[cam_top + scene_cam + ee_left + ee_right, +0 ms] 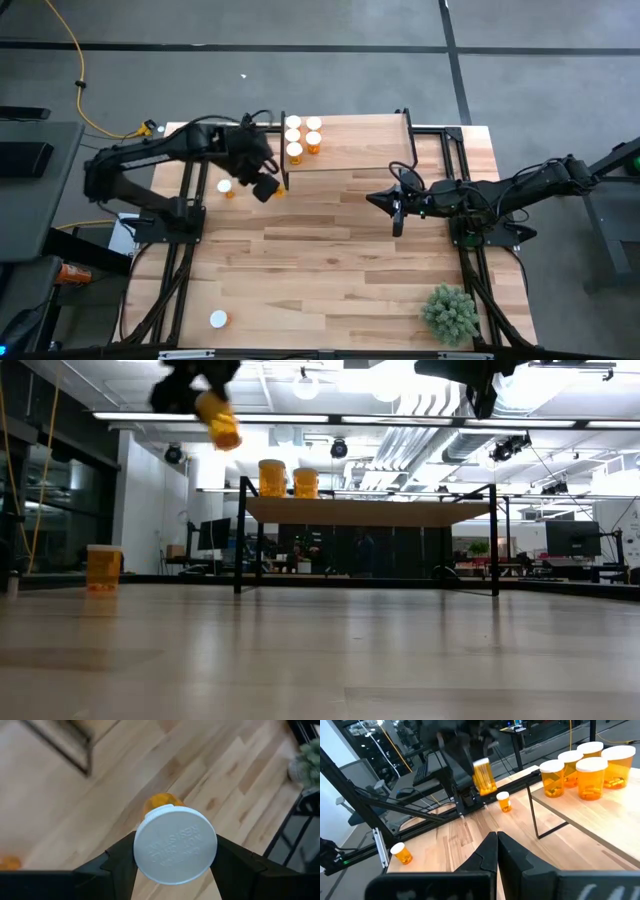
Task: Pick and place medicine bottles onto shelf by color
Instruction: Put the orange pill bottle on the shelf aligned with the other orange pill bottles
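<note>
High view. Low light-wood shelf on thin black legs (350,145) at the far middle of the plank-topped bench (330,270). Five orange translucent pill bottles with white caps (303,135) clustered at the shelf's left end, probably to keep like colour together and leave the rest of the board free. Left gripper (268,187) just off the shelf's left edge, clamped on a sixth orange bottle (279,190), likely mid-carry toward the cluster. One bottle (226,187) beside the left arm on the bench, another (218,320) near the front-left corner; both seemingly awaiting pickup. Right gripper (397,212) fully closed, empty, waiting in front of the shelf's right end. Green bushy plant (450,312) at front right, not part of the sort.

Low view. Held bottle (218,418) tilted, well above shelf level, presumably to clear the board's edge. Two shelf bottles (287,479) upright.

Left wrist view. White cap (175,844) pinched between the two dark fingers (120,862), partly open to the cap's width; orange body pointing away.

Right wrist view. Fingers (507,851) pressed together, nothing between. Held bottle (483,776) seen beyond, short of the shelf.
</note>
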You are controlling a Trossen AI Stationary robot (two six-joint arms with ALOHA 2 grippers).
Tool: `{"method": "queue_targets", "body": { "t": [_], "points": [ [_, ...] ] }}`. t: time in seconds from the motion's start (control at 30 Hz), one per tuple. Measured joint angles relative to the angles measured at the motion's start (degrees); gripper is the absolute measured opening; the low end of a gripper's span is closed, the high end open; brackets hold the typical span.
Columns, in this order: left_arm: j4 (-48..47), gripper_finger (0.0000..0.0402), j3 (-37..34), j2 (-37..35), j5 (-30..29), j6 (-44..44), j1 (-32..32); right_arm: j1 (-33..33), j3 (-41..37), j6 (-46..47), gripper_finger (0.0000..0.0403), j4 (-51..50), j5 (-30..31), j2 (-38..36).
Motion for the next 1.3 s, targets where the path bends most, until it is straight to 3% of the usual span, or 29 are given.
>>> {"method": "queue_targets", "body": {
  "t": [0.3, 0.53, 0.9, 1.3],
  "points": [
    [-2.87, 0.0204, 23.50, 18.42, -3.21, 12.63, -1.27, 0.00, -0.01, -0.18, 0.0000, -0.47, 0.03, 0.00],
    [-3.94, 0.0204, 34.20, 28.96, -10.68, 20.91, -1.16, 0.00, -0.01, -0.19, 0.0000, -0.47, 0.87, -0.02],
    [-7.31, 0.0204, 36.13, 36.30, -21.06, 29.78, 0.41, 0.00, 0.00, 0.96, 0.0000, -0.47, 0.89, -0.02],
    [-7.83, 0.0206, 36.15, 36.93, -21.21, 31.29, 4.25, 0.00, -0.01, 2.24, 0.0000, -0.47, 1.14, -0.02]
  ]
}}
